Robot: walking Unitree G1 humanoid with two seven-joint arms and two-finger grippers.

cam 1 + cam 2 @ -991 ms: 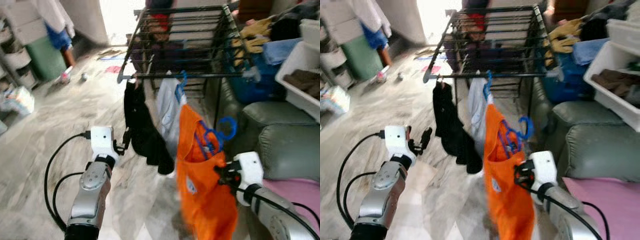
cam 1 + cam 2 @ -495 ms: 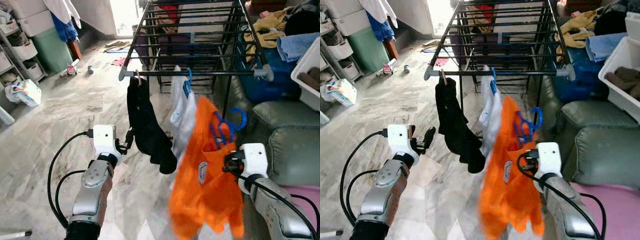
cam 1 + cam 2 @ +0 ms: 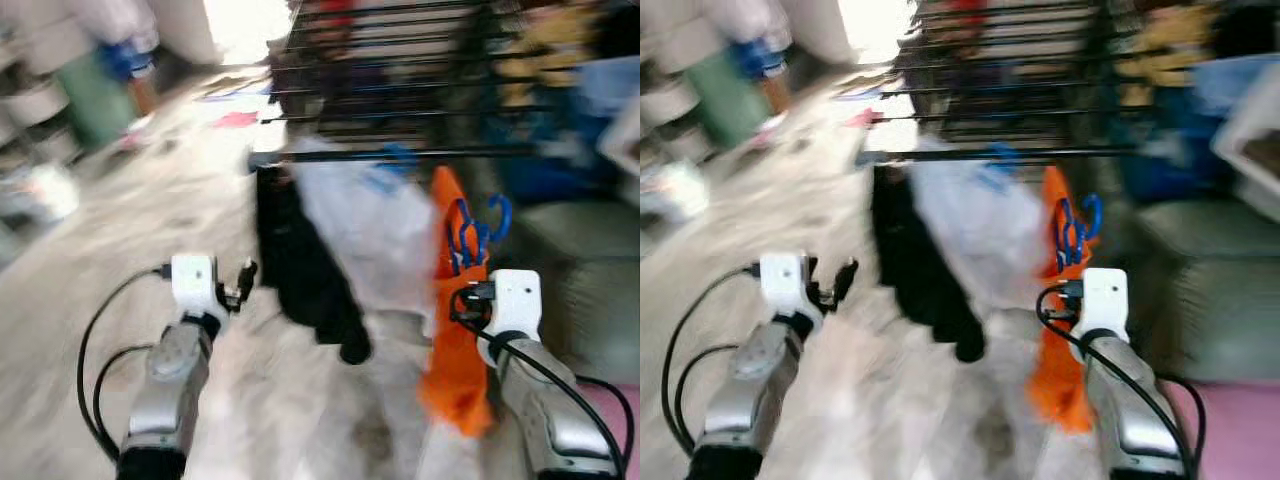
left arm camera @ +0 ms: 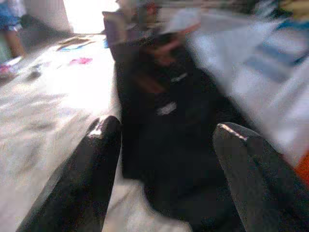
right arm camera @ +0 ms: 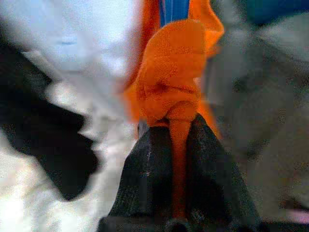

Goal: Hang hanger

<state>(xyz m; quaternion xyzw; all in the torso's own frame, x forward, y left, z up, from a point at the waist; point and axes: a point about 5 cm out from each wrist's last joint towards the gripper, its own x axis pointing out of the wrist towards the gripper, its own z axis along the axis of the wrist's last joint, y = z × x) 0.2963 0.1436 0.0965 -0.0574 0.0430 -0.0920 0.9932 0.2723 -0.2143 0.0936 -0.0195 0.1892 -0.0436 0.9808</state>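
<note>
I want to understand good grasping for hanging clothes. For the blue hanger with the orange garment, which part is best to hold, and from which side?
Probably the shoulder of the blue hanger, just below its hook, approached from the robot's side. The right gripper is shut on the orange garment there, leaving the hook free above to reach the rack rail. The left gripper is open near the black garment.

A black rack [image 3: 400,155] is standing on pale marble floor [image 3: 110,230], carrying a black garment [image 3: 300,270] and a white garment [image 3: 370,225] hanging from its front bar.
</note>
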